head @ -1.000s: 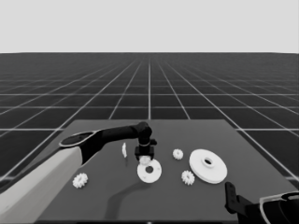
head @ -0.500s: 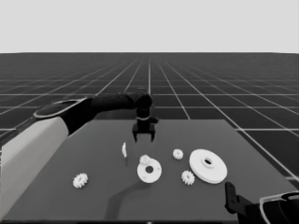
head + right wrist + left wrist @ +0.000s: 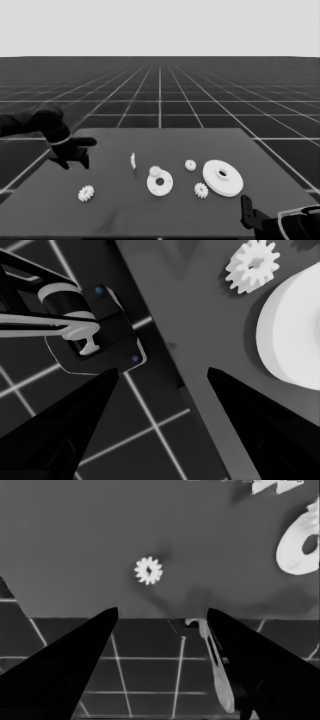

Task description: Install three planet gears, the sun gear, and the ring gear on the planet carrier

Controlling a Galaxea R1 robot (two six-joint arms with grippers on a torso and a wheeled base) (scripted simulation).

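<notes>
The smaller round part (image 3: 161, 186) lies mid-table with one small gear (image 3: 155, 171) sitting on its far-left rim. The larger round part (image 3: 223, 177) lies to its right. Loose gears lie at the left front (image 3: 86, 193), between the two round parts (image 3: 201, 190) and behind them (image 3: 190, 165). My left gripper (image 3: 75, 160) hangs open and empty over the table's left end. The left wrist view shows the left-front gear (image 3: 148, 570) beyond the left gripper (image 3: 162, 612). My right gripper (image 3: 162, 371) waits open at the front right corner, near the larger round part (image 3: 295, 335).
A thin white piece (image 3: 133, 161) stands left of the smaller round part. The right wrist view shows a gear (image 3: 252, 262), the table's edge and dark machinery with blue lights (image 3: 95, 335) past it.
My left gripper left a gear on the smaller round part, rose, and swung back to the table's left end. The right arm stayed still.
</notes>
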